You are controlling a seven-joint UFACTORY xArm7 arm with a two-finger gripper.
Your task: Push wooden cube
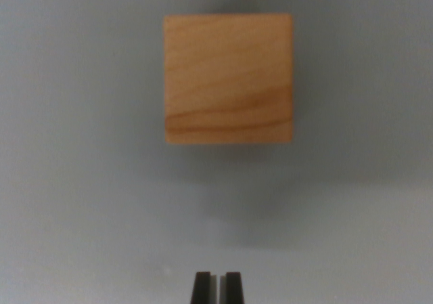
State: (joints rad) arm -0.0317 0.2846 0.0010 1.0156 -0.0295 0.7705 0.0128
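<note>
In the wrist view, one wooden cube [229,79] sits in the upper middle of the frame on a plain grey table [74,202], with no readable writing on it. At the bottom centre, the gripper [218,287] shows two dark fingertips [201,288] pressed almost together, holding nothing, well apart from the cube.

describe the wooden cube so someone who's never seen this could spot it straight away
Start from the plain grey surface filling the wrist view. Above the dark gripper tips at the bottom edge sits the wooden cube, apart from them. It is the only object there: light tan, with a darker grain streak low across its face.
</note>
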